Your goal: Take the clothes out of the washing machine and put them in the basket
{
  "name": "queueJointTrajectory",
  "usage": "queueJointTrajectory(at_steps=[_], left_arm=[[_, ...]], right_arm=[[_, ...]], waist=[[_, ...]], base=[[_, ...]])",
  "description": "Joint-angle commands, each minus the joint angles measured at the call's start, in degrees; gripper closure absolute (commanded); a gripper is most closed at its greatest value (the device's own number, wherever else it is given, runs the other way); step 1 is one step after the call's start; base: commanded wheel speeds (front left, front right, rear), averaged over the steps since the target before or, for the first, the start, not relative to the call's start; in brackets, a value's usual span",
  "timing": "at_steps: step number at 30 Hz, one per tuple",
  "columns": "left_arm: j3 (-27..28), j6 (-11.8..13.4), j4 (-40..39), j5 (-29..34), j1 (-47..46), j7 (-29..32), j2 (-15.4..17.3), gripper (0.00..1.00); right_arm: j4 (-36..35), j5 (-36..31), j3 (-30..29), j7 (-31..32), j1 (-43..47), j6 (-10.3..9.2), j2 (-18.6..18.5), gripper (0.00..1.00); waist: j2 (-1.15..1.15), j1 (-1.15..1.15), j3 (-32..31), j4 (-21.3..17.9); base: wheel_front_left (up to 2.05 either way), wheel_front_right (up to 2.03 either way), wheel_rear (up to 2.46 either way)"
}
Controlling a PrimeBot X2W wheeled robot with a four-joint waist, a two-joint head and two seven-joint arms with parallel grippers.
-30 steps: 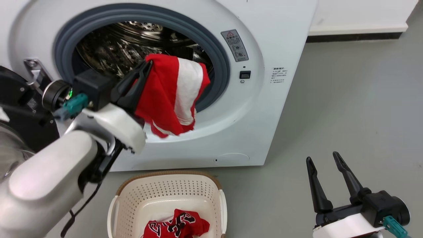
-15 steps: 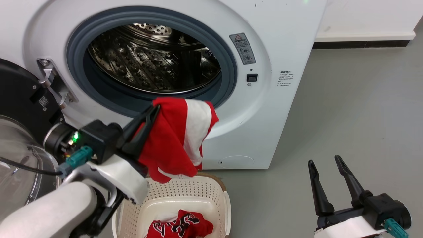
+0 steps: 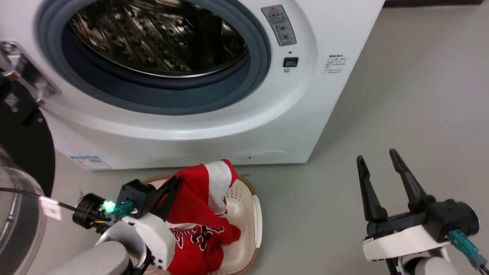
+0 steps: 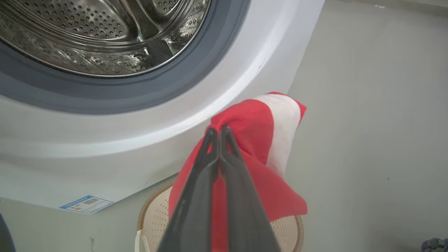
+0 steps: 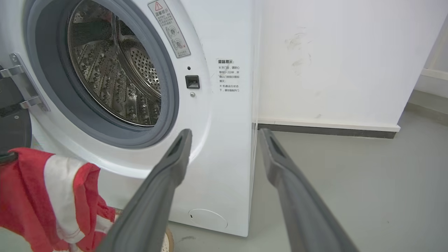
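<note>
Directly above the basket (image 3: 256,214), the left gripper (image 3: 177,181) pinches a red jersey (image 3: 198,191) that drapes below its tips; the right gripper (image 3: 376,154) is spread.

Red white-striped clothes (image 3: 198,198), cream basket (image 3: 244,214).

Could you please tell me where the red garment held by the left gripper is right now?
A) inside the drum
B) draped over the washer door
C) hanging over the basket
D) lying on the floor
C: the left gripper, shut on the red garment, holds it hanging over the basket.
</note>
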Motion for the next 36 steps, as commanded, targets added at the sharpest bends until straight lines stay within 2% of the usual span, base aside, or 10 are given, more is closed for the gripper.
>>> queueJointTrajectory(at_steps=[1,12,13,14,16,21,27,36], left_arm=[[-0.58,-0.43,2.16,1.00,0.01,-0.31,-0.64,1.00],[-0.23,-9.34,26.47,-1.65,-3.94,-2.34,-11.63,1.00],[-0.05,-10.25,29.22,-2.01,-4.55,-2.44,-12.72,1.00],[-0.28,-12.80,37.37,-2.02,-6.63,-2.41,-15.62,1.00],[-0.24,-14.28,42.26,-2.06,-8.35,-2.42,-17.64,1.00],[-0.49,-16.19,53.68,-1.54,-13.53,-1.40,-21.47,1.00],[-2.06,-18.94,63.25,-0.13,-19.25,0.89,-25.08,1.00],[-1.86,-20.66,69.80,-1.14,-22.02,3.23,-28.30,1.00]], right_arm=[[-0.42,-0.46,0.02,-0.13,-1.21,-0.04,0.05,0.00],[-2.48,-0.02,-0.33,-0.13,-8.99,-0.04,0.07,0.00],[-2.68,0.08,-0.29,-0.13,-9.60,-0.04,0.06,0.00],[-3.12,0.66,-0.16,-0.13,-11.14,-0.04,0.07,0.00],[-3.52,1.06,-0.23,-0.13,-12.06,-0.04,0.06,0.00],[-4.54,1.58,-0.90,-0.13,-14.00,-0.04,0.08,0.00],[-5.65,2.03,-1.78,-0.13,-16.08,-0.04,0.06,0.00],[-5.97,2.66,-2.87,-0.13,-17.38,-0.04,0.06,0.00]], waist=[[0.00,0.00,3.43,-1.36],[0.00,0.00,17.35,-5.18],[0.00,0.00,18.52,-5.52],[0.00,0.00,21.67,-6.50],[0.00,0.00,23.70,-7.00],[0.00,0.00,28.67,-7.46],[0.00,0.00,33.70,-7.78],[0.00,0.00,36.24,-7.64]], base=[[0.00,0.00,0.00],[0.00,0.00,0.00],[0.00,0.00,0.00],[0.00,0.00,0.00],[0.00,0.00,0.00],[0.00,0.00,0.00],[0.00,0.00,0.00],[0.00,0.00,0.00]])
